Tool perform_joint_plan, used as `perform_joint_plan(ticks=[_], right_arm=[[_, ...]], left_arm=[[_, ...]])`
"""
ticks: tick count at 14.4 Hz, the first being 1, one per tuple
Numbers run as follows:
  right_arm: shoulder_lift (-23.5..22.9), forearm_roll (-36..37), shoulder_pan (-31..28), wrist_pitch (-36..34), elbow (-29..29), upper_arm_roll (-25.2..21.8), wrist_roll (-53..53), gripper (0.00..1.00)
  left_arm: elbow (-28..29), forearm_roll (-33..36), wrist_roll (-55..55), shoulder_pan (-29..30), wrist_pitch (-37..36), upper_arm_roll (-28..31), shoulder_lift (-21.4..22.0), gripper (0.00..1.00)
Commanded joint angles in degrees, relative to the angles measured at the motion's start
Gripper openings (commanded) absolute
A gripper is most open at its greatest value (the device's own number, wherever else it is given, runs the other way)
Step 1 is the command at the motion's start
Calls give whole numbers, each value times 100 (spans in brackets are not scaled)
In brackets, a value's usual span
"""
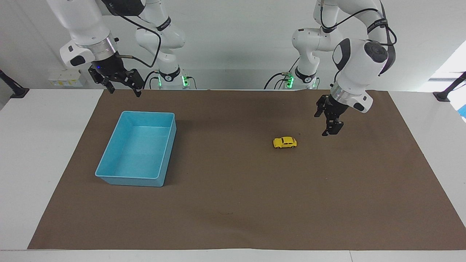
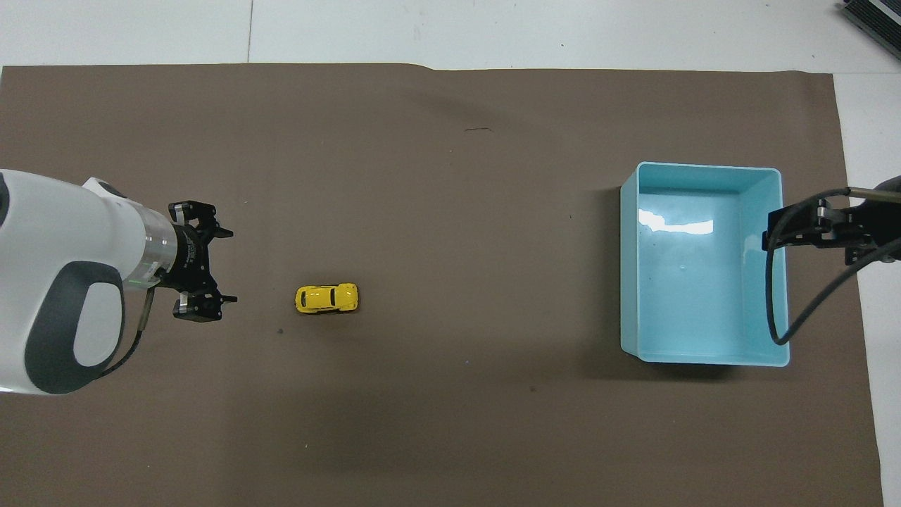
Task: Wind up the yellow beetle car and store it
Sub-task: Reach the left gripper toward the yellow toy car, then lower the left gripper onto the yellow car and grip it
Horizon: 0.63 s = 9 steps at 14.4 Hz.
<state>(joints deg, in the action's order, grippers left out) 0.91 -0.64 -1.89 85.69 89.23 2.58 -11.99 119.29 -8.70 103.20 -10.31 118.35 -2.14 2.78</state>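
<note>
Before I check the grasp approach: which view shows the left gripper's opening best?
The overhead view: the left gripper shows both fingers spread open, over the mat beside the yellow beetle car. The facing view shows it side-on, fingers apart, raised off the mat.

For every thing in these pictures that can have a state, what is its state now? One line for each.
yellow beetle car: upright on its wheels on the brown mat, not gripped.
blue bin: open on top, nothing in it.
left gripper: open, in the air over the mat beside the car, apart from it.
right gripper: open, waiting over the mat's edge near the bin.
</note>
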Motion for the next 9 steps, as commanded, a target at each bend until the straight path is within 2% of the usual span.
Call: perform_joint_plan(ticks=[1, 4, 7, 9], right_arm=[[50, -76, -57, -26, 6, 6, 118, 100], [50, -76, -57, -26, 6, 6, 118, 100], [50, -76, -57, -26, 6, 6, 118, 100], [50, -76, -57, -26, 6, 6, 118, 100]], left_arm=[[130, -71, 568, -575, 354, 91, -460, 100], [471, -71, 1543, -990, 1380, 91, -682, 100], [779, -71, 1589, -1166, 1638, 91, -691, 100], [1156, -71, 1668, -1324, 2137, 91, -691, 100]])
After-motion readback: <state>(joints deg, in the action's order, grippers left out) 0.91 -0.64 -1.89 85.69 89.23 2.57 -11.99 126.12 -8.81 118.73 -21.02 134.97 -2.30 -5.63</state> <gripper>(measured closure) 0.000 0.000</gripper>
